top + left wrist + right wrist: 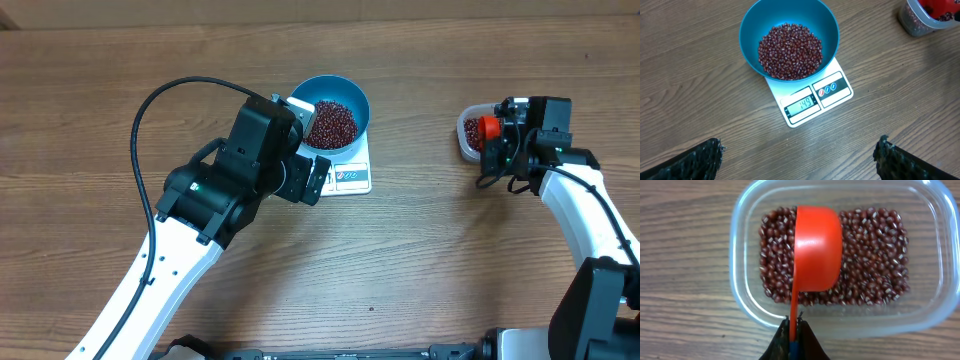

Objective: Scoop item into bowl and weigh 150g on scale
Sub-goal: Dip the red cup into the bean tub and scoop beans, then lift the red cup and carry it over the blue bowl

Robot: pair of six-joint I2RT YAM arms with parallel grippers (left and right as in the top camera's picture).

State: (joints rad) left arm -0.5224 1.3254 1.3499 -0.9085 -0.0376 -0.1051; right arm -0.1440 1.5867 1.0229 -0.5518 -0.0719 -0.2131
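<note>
The blue bowl (747, 30) stands on the white scale (832, 102) and holds a pile of dark red-brown beans (790, 50). The scale's display (802, 105) reads 149. My left gripper (799, 147) hangs open above the bare wood just in front of the scale, nothing between its fingers (705, 160). At the right, my right gripper (794, 322) is shut on the thin handle of a red scoop (817, 250). The scoop's cup is over the beans (870, 255) in a clear tub (745, 300), its rounded back towards the camera.
In the overhead view the bowl (352, 90) and scale (350, 178) sit mid-table, with the left arm (230, 180) beside them. The clear tub (466, 135) is at the right, apart from the scale. Wood table (420, 260) lies around them.
</note>
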